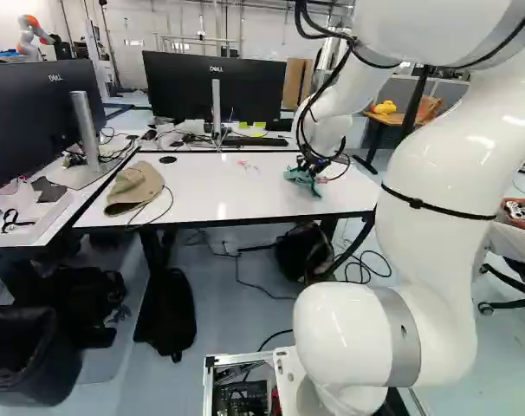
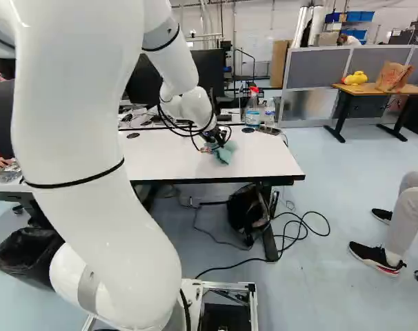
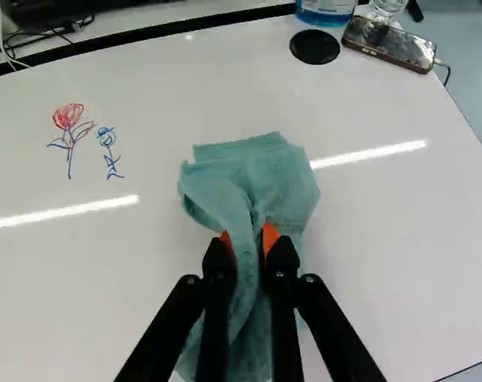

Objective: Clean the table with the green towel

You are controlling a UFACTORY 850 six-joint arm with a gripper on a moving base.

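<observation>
At the far right part of the white table (image 1: 219, 192), my gripper (image 1: 314, 165) holds the green towel (image 1: 302, 178). The right base view shows the same gripper (image 2: 214, 139) with the towel (image 2: 225, 153) hanging from it at the tabletop. In the wrist view the gripper (image 3: 250, 239) is shut on a bunched fold of the towel (image 3: 253, 179), whose cloth spreads ahead of and under the fingers. A red flower drawing (image 3: 68, 117) and a small blue figure drawing (image 3: 107, 142) mark the table ahead and to one side of the towel.
A tan cap (image 1: 134, 188) lies on the table's left part in the left base view. Monitors (image 1: 215, 87) stand behind. A spray bottle (image 2: 252, 108) and a phone (image 3: 390, 43) are near the far edge. A black bag (image 2: 247, 210) and cables lie under the table. Another robot (image 1: 33, 36) stands far off.
</observation>
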